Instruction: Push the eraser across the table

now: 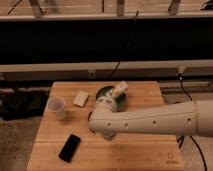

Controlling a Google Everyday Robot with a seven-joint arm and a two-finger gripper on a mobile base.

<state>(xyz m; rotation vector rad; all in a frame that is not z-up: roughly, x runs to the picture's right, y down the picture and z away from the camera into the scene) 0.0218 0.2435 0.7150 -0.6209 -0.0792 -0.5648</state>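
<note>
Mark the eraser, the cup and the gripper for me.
eraser [69, 147], camera view, middle of its black top.
cup [56, 107], camera view, its side wall.
gripper [111, 135], camera view, the tip showing under the arm [150, 120], right of the eraser.

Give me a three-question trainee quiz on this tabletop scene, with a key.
1. True or false: the gripper, at the arm's end over the middle of the table, is touching the eraser.
2. Which thing lies nearest the table's front left corner? A) the white cup B) the eraser C) the green bowl
3. What lies between the white cup and the green bowl?

Key:
1. False: the gripper is apart from the eraser, on its right.
2. B
3. The cream block
</note>
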